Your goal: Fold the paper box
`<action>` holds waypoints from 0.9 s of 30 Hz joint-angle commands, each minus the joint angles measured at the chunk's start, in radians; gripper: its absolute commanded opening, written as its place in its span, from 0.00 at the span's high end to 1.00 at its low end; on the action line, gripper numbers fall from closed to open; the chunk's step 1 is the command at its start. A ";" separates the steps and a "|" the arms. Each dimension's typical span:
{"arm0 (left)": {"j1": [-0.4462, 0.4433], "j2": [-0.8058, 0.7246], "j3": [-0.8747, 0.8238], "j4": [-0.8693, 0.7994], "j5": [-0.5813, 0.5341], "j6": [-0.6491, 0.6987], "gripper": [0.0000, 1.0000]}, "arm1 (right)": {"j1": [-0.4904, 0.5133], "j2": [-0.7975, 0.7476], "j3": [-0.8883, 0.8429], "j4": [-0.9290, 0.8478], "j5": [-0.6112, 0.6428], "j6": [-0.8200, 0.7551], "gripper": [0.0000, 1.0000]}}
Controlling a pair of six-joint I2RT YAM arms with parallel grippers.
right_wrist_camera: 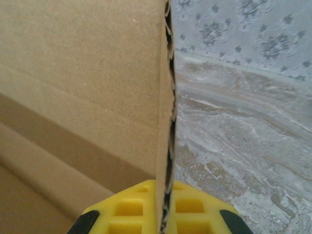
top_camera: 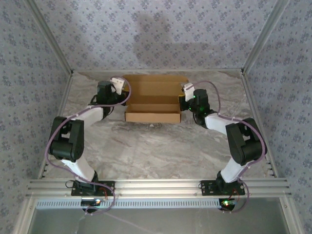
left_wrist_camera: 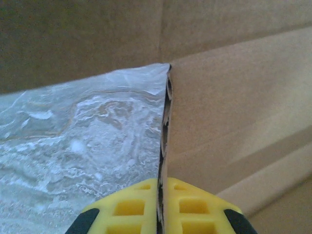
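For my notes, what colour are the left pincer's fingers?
Yellow fingers, black at the edges; left wrist view.

Tabletop lies open this side of the paper box; walls flank it.

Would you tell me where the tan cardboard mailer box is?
In the top view, the tan cardboard mailer box sits at the far middle of the marbled table, between the left gripper and right gripper, each gripping one side.
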 commanded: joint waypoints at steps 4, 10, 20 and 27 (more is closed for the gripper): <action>-0.104 -0.059 -0.011 0.085 -0.258 -0.166 1.00 | 0.114 -0.015 0.092 0.007 0.334 0.062 1.00; -0.123 -0.113 0.017 0.066 -0.274 -0.161 1.00 | 0.108 -0.043 0.157 -0.037 0.302 0.064 1.00; -0.138 -0.063 0.007 0.130 -0.309 -0.358 1.00 | 0.124 0.030 0.182 -0.034 0.312 0.281 1.00; -0.175 -0.047 -0.019 0.173 -0.369 -0.373 1.00 | 0.149 0.057 0.128 0.020 0.423 0.399 1.00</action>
